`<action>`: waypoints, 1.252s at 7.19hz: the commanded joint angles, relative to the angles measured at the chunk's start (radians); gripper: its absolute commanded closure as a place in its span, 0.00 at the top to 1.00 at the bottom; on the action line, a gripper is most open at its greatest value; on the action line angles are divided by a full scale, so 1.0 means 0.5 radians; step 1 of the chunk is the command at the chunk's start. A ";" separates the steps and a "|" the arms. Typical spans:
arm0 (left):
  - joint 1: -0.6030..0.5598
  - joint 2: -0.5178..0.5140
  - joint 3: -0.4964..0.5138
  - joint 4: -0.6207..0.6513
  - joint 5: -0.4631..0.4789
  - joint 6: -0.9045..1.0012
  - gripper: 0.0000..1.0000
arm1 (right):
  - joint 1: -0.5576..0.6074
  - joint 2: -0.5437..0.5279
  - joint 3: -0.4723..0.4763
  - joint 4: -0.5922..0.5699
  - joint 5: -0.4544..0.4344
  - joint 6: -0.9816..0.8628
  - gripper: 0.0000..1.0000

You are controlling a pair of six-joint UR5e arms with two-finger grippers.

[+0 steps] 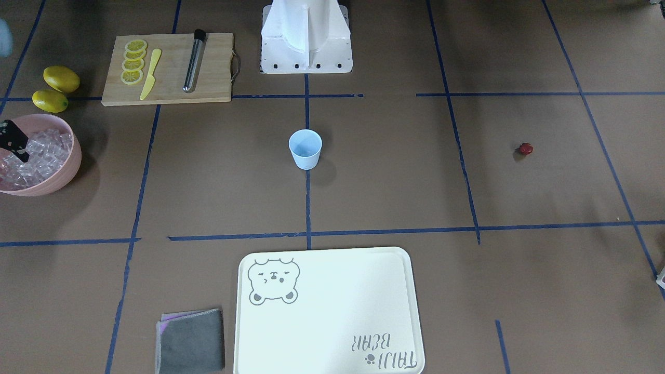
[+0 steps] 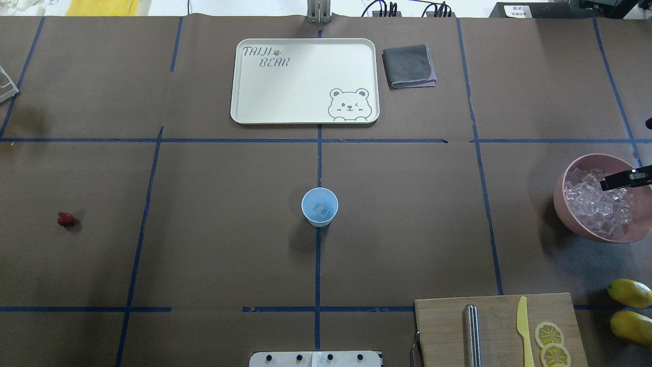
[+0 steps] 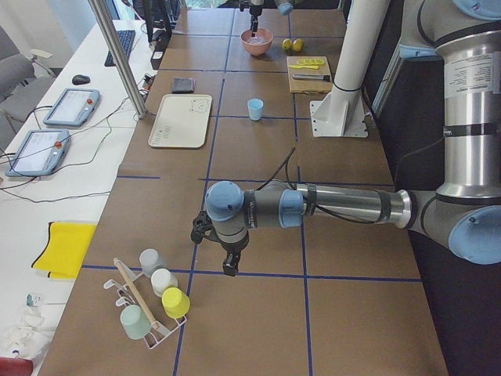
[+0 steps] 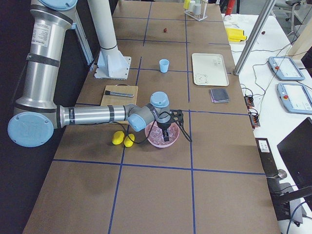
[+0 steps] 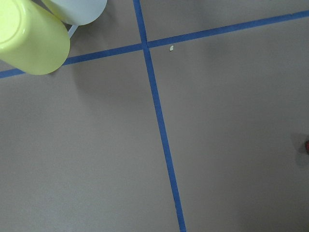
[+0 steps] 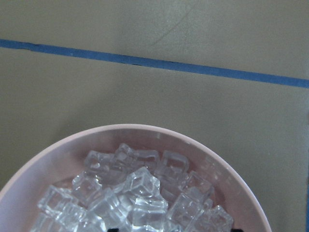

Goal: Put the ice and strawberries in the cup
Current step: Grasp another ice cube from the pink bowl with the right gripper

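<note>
The light blue cup [image 1: 305, 149] stands upright at the table's middle, and the overhead view [image 2: 319, 206] shows one ice cube [image 2: 320, 210] inside it. More ice [image 1: 36, 156] fills the pink bowl [image 2: 565, 204]. My right gripper [image 2: 622, 179] hangs over the bowl's ice. Two dark fingertips [image 6: 113, 228] show apart at the bottom of the right wrist view, so it looks open and empty. The strawberry [image 1: 526, 149] [image 2: 65, 219] lies alone on the table, far from the cup. My left gripper [image 3: 228, 266] hovers low over the table beyond the strawberry, and it looks empty, but I cannot tell whether it is open.
A wooden board [image 1: 166, 70] holds lemon slices, a yellow knife and a metal tube. Two lemons [image 1: 61, 79] lie beside the bowl. A cream tray [image 1: 327, 311] and a grey cloth [image 1: 191, 347] lie across from the robot. A rack of cups [image 3: 153, 301] stands by the left gripper.
</note>
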 commanded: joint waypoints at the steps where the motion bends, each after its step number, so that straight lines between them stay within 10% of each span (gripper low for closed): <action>1: 0.000 0.001 -0.004 0.000 0.000 0.000 1.00 | -0.026 -0.004 -0.002 0.000 -0.002 -0.003 0.79; 5: 0.000 0.001 -0.001 0.000 0.000 0.000 1.00 | -0.054 -0.050 -0.005 -0.004 -0.023 -0.006 0.66; 7: 0.000 0.001 -0.001 0.000 0.000 0.000 1.00 | -0.054 -0.047 -0.002 -0.004 -0.027 -0.009 0.12; 9: 0.000 0.001 -0.007 0.000 0.000 0.000 1.00 | -0.054 -0.035 0.010 -0.004 -0.024 -0.015 0.01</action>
